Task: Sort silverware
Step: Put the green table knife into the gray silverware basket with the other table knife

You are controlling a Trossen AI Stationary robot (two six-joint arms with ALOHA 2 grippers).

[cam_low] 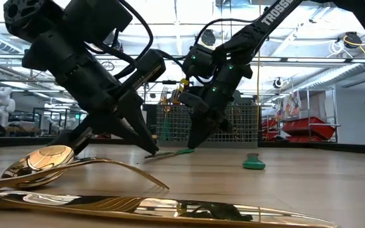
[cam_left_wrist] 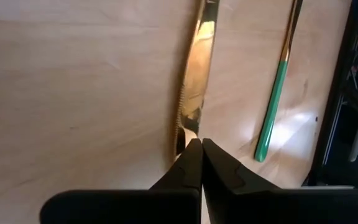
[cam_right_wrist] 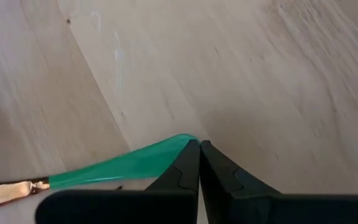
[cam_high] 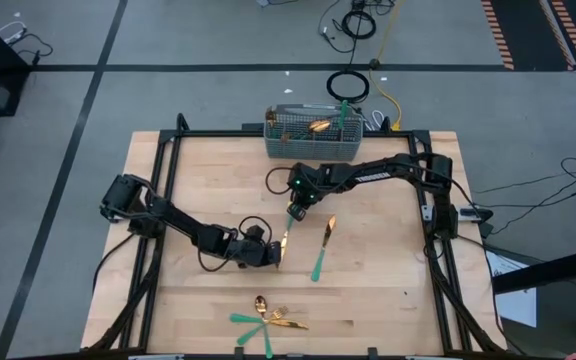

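While a few pieces already stand in the wire caddy (cam_high: 314, 136) at the table's far edge, most silverware is unsorted: a knife (cam_high: 285, 238) mid-table, a second piece (cam_high: 323, 248) just beside it, and a cluster (cam_high: 266, 321) near the front edge. Left gripper (cam_high: 280, 254) is pinched shut on the knife's gold blade tip; right gripper (cam_high: 294, 213) is shut on its teal handle end, so both arms share one piece. Judged early in the task. Open wood lies on both sides; the black frame rail (cam_high: 168, 180) borders the table (cam_high: 208, 170), and the arms crowd each other at centre.
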